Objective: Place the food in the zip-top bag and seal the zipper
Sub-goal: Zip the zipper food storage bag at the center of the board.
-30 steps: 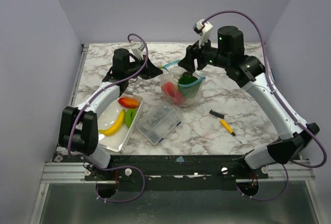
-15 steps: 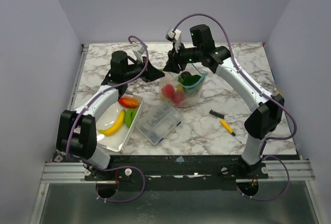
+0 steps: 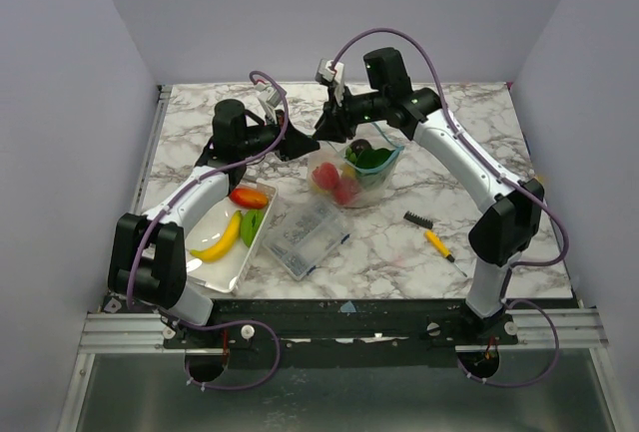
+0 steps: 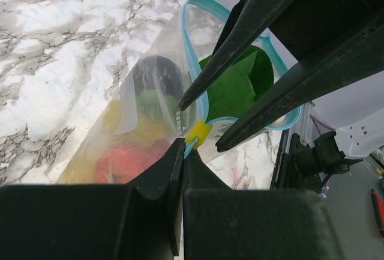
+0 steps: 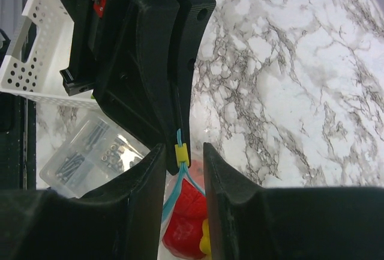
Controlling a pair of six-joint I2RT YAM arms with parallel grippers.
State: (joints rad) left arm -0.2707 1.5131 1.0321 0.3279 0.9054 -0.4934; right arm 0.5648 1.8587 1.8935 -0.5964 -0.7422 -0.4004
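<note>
Zipper (image 4: 191, 44) end clamped by closed left gripper (image 4: 183, 146); yellow slider (image 5: 180, 154) straddled by right gripper (image 5: 183, 147), jaws narrowly apart; food (image 4: 123, 161) in zip-top bag (image 4: 150, 122) blurred, partly cut off by left gripper.

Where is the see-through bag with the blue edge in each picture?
Top view: the clear floppy plastic bag sits in the middle of the marble table.
Left wrist: the bag fills the centre, mouth open.
Right wrist: only its corner shows, bottom centre.
Shared landmark: the red toy fruit inside it.
</note>
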